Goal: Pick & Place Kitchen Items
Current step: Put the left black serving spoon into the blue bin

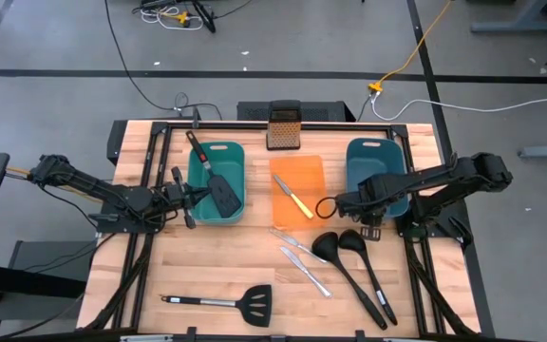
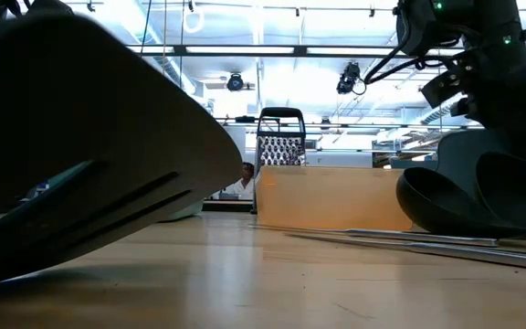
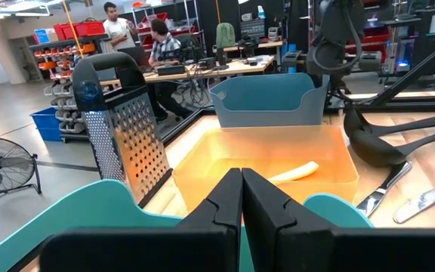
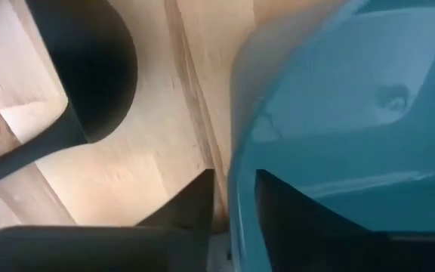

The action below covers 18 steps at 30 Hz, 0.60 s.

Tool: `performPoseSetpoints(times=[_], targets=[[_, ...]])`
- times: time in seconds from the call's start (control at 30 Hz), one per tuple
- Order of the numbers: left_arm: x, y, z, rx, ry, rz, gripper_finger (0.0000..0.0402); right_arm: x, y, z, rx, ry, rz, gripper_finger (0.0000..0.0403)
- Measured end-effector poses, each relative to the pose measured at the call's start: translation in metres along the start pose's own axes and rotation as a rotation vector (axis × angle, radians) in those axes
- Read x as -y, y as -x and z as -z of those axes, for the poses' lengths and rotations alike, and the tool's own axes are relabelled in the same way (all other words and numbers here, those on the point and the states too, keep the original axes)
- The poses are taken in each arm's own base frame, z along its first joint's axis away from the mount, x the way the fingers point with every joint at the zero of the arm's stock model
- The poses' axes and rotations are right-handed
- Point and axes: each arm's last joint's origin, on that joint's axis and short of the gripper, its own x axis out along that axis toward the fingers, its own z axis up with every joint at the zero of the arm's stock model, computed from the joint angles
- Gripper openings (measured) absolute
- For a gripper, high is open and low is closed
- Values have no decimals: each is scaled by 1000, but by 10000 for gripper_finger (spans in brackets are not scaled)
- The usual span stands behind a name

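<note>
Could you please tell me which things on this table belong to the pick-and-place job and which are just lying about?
Job: spatula in the left bin, spatula on the table, two ladles, two table knives, yellow-handled knife.

Lying about: grater, cables on the floor.

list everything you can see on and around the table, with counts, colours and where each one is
spatulas: 2, black, one in the left bin, one on the table's near left
ladles: 2, black, near right of the table
table knives: 2, silver, centre, beside the ladles
small knife: 1, yellow handle, in the tray
bins: 2, teal, left and right
tray: 1, orange, between the bins
grater: 1, dark metal, table's far edge
people: 2, at desks in the room behind
left tool: shut, empty, at the left bin
right tool: fingers astride the right bin's wall
</note>
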Motion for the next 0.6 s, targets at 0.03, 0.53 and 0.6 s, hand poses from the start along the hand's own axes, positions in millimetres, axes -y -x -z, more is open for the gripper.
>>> performPoseSetpoints(times=[0.03,0.53,0.6], targets=[[0,0,0,0,0,0,16,0,3,0,0,-17,1,134],[0,0,0,1,1,0,16,-35,107,3,350,-202,-34,218],[0,0,0,0,1,0,16,-57,114,12,417,-200,-63,208]])
